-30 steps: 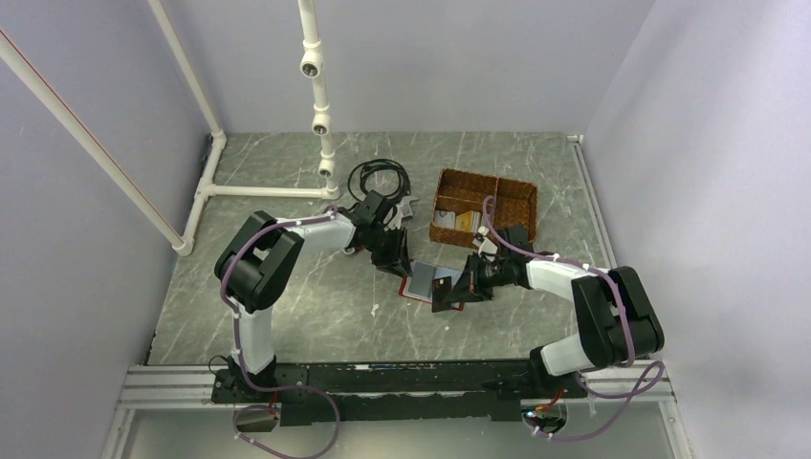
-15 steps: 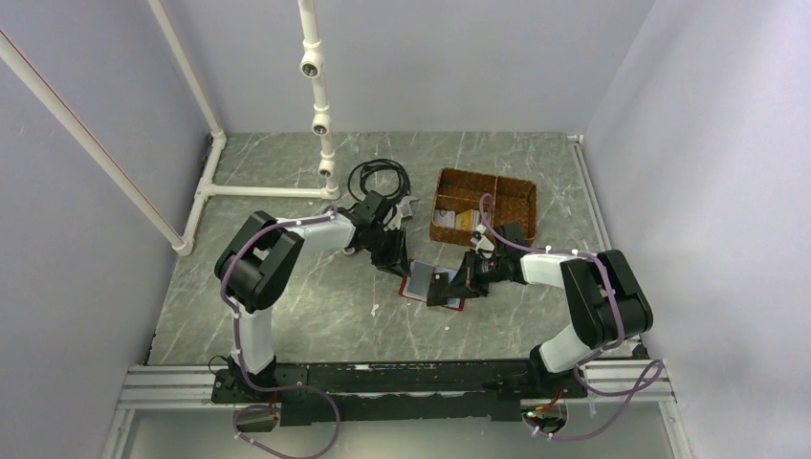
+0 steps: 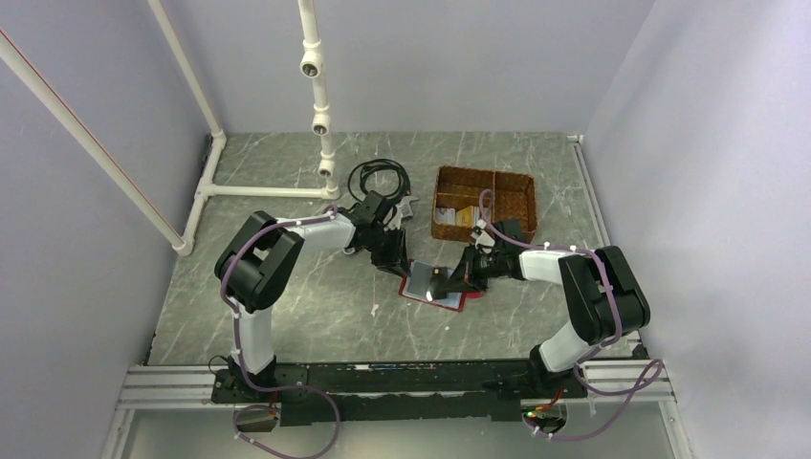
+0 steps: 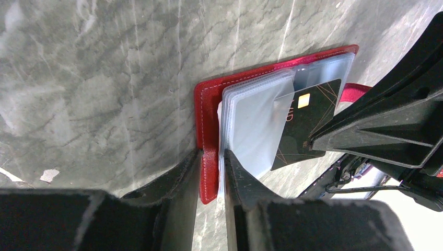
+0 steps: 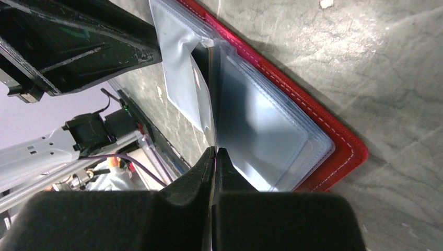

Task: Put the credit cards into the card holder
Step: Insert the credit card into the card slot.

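The dark-red card holder [image 3: 449, 300] lies open on the table with its clear sleeves [image 4: 256, 117] fanned up. My left gripper [image 3: 396, 264] is part open astride the holder's red cover edge [image 4: 209, 104] and pins it, as the left wrist view [image 4: 211, 157] shows. My right gripper [image 3: 451, 280] is shut on a dark credit card [image 4: 308, 117] with a gold chip. The card's front end lies against the sleeves. In the right wrist view [image 5: 214, 152] the card is edge-on between the jaws, beside the sleeves [image 5: 261, 130] and the red cover [image 5: 339, 141].
A brown wicker divided basket [image 3: 515, 201] stands behind the holder with more cards [image 3: 457, 222] in its left compartment. A black cable coil [image 3: 378, 177] lies at the back. A white pipe frame [image 3: 320, 124] stands at the back left.
My right gripper has moved slightly toward the back with the dark card, keeping it over the holder's sleeves. The left gripper and the holder have stayed put.
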Controlling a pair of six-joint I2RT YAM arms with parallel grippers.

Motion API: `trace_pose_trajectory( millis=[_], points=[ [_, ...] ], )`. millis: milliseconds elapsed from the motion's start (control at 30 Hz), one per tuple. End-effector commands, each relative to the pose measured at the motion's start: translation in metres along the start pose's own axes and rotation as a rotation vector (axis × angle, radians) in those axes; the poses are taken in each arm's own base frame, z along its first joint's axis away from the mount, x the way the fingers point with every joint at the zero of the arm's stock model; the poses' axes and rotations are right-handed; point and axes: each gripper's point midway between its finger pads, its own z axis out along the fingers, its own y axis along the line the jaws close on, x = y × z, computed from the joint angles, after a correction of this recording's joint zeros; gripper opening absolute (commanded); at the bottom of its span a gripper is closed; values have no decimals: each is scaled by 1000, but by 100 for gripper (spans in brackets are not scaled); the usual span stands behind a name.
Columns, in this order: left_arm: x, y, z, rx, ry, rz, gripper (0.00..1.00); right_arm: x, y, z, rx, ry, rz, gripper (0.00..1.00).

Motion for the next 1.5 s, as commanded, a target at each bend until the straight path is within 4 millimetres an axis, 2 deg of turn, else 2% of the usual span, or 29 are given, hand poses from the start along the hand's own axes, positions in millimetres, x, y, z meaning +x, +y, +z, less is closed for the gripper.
trace_pose_trajectory(
  millis=[0, 467, 667, 767, 967, 1033, 1067, 1133, 1300, 1367, 1467],
  points=[
    [24, 32, 14, -109, 68, -8, 27, -40, 3, 2, 26, -151, -68, 0],
    [25, 29, 14, -94, 66, -15, 26, -49, 1, 3, 27, -214, -21, 0],
    [29, 22, 19, -63, 77, -22, 25, -45, 9, 9, -5, -238, 11, 0],
    [31, 22, 20, -64, 80, -23, 24, -45, 6, 8, 9, -262, 14, 0],
    [31, 18, 19, -43, 76, -31, 24, -34, 15, 19, -14, -263, 15, 0],
    [30, 18, 17, -46, 70, -30, 24, -34, 16, 20, 27, -260, -27, 5],
    [30, 17, 16, -48, 68, -29, 24, -31, 7, 18, 83, -240, -27, 7],
    [30, 17, 13, -53, 64, -27, 24, -33, -3, 10, 154, -256, -86, 18],
    [30, 15, 15, -41, 67, -25, 24, -36, -1, 5, 197, -232, -193, 34],
    [30, 15, 15, -40, 69, -25, 24, -37, 0, 5, 204, -228, -224, 38],
    [29, 16, 16, -42, 65, -21, 23, -38, 9, 11, 166, -204, -264, 38]
  ],
)
